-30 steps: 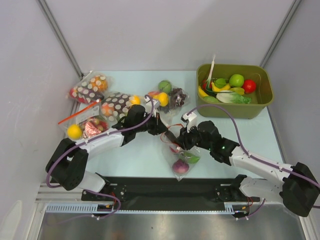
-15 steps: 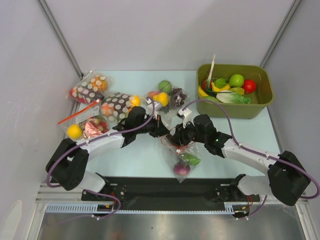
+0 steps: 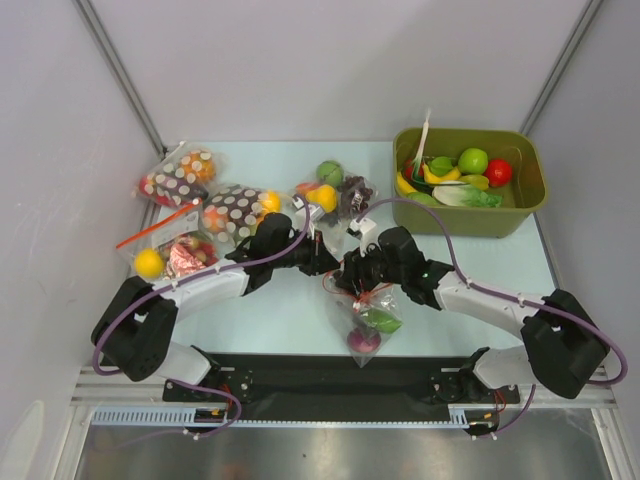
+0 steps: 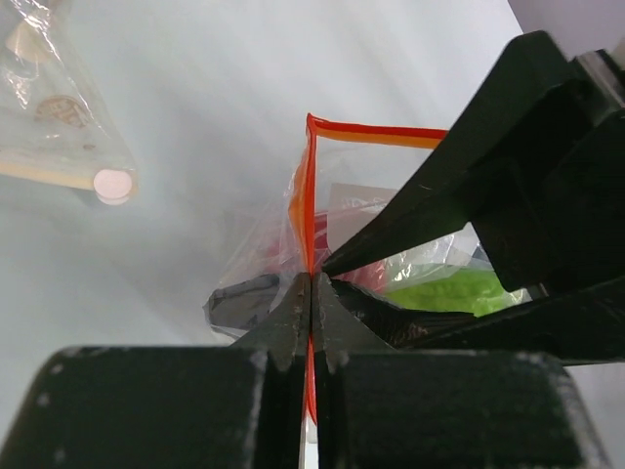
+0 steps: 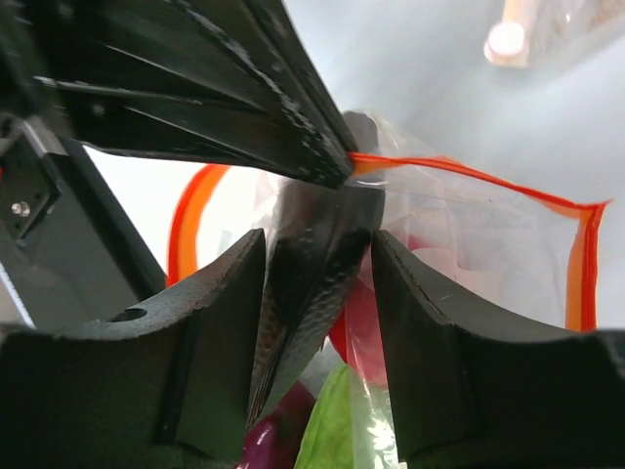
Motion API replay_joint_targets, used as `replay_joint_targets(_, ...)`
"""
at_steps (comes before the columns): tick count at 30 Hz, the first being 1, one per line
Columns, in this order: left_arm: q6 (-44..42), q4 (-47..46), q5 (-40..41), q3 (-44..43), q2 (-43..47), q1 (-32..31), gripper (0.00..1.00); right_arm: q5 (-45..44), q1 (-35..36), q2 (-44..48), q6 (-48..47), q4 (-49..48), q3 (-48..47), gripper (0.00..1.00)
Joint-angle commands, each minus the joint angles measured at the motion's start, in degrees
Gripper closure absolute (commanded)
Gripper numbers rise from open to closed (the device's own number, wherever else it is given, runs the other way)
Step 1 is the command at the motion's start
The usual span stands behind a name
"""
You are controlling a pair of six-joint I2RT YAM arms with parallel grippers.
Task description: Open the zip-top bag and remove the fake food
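- Over the last second your right arm has swung in toward the left one and the right jaws have spread wider. The left jaws have not budged.
- The left jaws are pressed flat together on the red-orange zip strip [image 4: 310,195], pinching one lip of the mouth just below its corner.
- The right jaws stand partly open, astride the mouth and hard up against the left ones. Something dark and textured sits between them, and you cannot tell whether they have any plastic yet.
- The zip-top bag [image 3: 362,310] is strung from that meeting point toward the near edge of the desk [image 3: 290,310]. Some of the fake food has slumped to its low end: a green piece [image 3: 382,320], with a purple piece [image 3: 362,341] below it.
- Expect thin, light, crinkly film that slides and folds under a pinch. The strip looks like the only stiff part.
- Take the free lip on the strip itself, just beside the left pinch, and pull the two apart. The toys' weight should keep the film taut, but a hard tug may slip it out.
- The spotted bags [image 3: 235,208] and the green bin [image 3: 470,222] lie well apart.
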State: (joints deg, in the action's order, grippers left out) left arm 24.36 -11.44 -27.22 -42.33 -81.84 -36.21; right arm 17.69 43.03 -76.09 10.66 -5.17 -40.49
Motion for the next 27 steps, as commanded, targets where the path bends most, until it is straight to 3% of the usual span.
replay_joint_targets(1, -1.1, -1.0, -1.4, -0.4, 2.3, -0.6, 1.00, -3.0, 0.4, -0.7, -0.2, 1.2, -1.8, 0.48)
replay_joint_targets(6, -1.3, -0.8, -1.3, -0.4, 2.9, -0.6, 1.00, -1.7, 0.3, -2.9, -0.3, 1.4, -2.2, 0.48)
replay_joint_targets(8, -1.4, -0.7, -1.3, -0.4, 3.0, -0.7, 1.00, -1.0, 0.5, -3.6, -0.1, 0.9, -2.2, 0.55)
replay_joint_targets(10, -1.8, -0.1, 0.1, -0.5, 2.9, -0.6, 1.00, -1.2, 0.6, -3.9, 0.3, 0.9, -2.2, 0.76)
replay_joint_targets(11, -2.2, 1.8, 1.0, -0.7, 2.8, -0.6, 1.00, -2.2, 0.7, -3.6, 0.5, 1.2, -2.2, 0.94)
replay_joint_targets(12, -2.6, 2.7, 2.1, -1.0, 2.7, -0.6, 1.00, -3.1, 0.8, -2.5, 0.7, 1.6, -2.2, 0.99)
replay_joint_targets(20, -2.9, 9.9, 11.5, -2.8, 3.5, 0.9, 1.00, -14.5, 1.9, 8.3, -1.3, 13.9, -2.7, 1.00)
replay_joint_targets(27, -1.8, 12.9, 15.4, -6.1, 2.0, 1.8, 1.00, -13.7, 2.8, 18.6, -2.3, 17.4, -0.9, 1.00)
